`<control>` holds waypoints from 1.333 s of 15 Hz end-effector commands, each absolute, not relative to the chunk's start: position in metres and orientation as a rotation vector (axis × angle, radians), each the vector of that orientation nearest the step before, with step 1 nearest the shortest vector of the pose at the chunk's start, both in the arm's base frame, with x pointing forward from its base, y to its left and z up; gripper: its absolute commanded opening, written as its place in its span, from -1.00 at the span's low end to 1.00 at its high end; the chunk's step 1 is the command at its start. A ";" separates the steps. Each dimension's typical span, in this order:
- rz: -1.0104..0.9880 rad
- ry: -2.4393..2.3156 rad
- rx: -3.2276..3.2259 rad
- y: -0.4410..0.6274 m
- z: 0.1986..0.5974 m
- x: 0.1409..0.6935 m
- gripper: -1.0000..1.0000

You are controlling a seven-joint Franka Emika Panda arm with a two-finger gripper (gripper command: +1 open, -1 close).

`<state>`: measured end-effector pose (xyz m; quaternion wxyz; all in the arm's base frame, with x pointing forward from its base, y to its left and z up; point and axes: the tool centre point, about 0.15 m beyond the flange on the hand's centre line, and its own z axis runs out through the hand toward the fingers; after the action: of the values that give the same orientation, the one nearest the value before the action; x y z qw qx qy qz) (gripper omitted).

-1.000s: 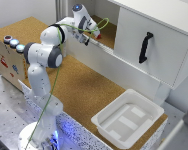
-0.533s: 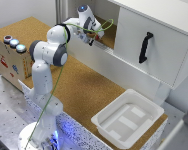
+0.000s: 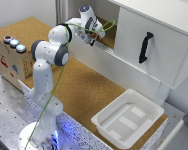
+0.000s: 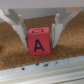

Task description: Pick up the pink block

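In the wrist view the pink block (image 4: 39,45) is a small reddish-pink cube with a black letter A on its facing side. It rests on the cork floor (image 4: 42,67). My gripper (image 4: 39,41) straddles it, with one finger (image 4: 19,27) on each side, not yet pressing on it. In the exterior view the gripper (image 3: 92,39) reaches into the open white cabinet (image 3: 144,40) at the back. The block is partly visible there between the fingers.
A white ledge (image 3: 109,67) runs along the cabinet's front. A cabinet door with a black handle (image 3: 144,47) stands to the exterior view's right. A white tray (image 3: 128,119) sits on the cork table. A box with round buttons (image 3: 13,42) is on the exterior view's left.
The arm swung slightly toward the exterior view's right and lower into the cabinet, then slowed almost to a stop.
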<state>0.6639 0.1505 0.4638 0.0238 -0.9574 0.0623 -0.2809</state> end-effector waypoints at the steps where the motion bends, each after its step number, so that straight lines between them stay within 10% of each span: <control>1: -0.898 0.286 -3.055 0.151 0.481 0.656 -1.00; 20: -0.716 -0.086 -2.892 -0.006 0.486 0.540 -1.00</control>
<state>0.5908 0.0565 0.4894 -0.0155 -0.9734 0.0529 -0.2225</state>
